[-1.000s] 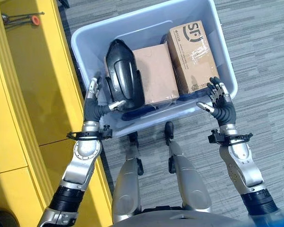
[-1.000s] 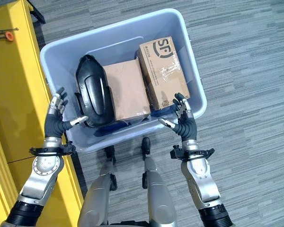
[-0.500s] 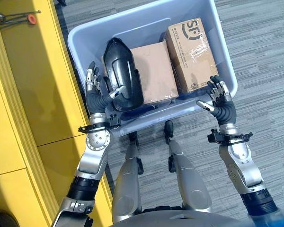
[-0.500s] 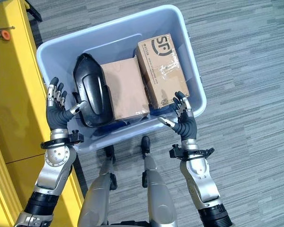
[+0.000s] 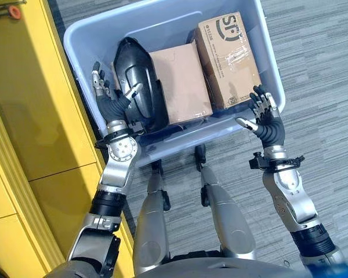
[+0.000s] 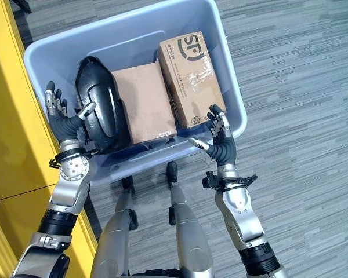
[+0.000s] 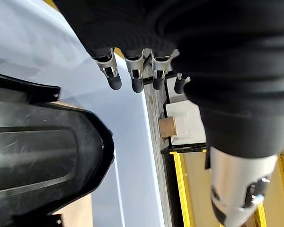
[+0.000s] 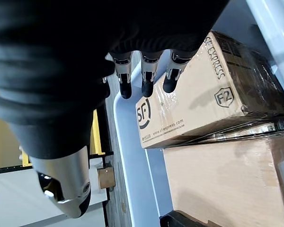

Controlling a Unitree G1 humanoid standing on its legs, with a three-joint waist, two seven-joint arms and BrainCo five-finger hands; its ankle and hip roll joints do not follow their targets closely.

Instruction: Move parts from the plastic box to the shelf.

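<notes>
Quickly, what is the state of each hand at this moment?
Left hand: open, holding nothing, beside the black moulded plastic part.
Right hand: open, holding nothing, near the printed brown cardboard box.

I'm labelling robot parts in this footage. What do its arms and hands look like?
Both arms are silver-grey metal shells with black bands at the joints and a round disc joint at each wrist. The left hand and right hand wear dark ribbed covers over back and wrist; their slim silver fingers end in dark tips.

One plastic box (image 5: 81, 43) holds two cardboard boxes (image 5: 180, 81) and one black part (image 5: 136, 84).
</notes>
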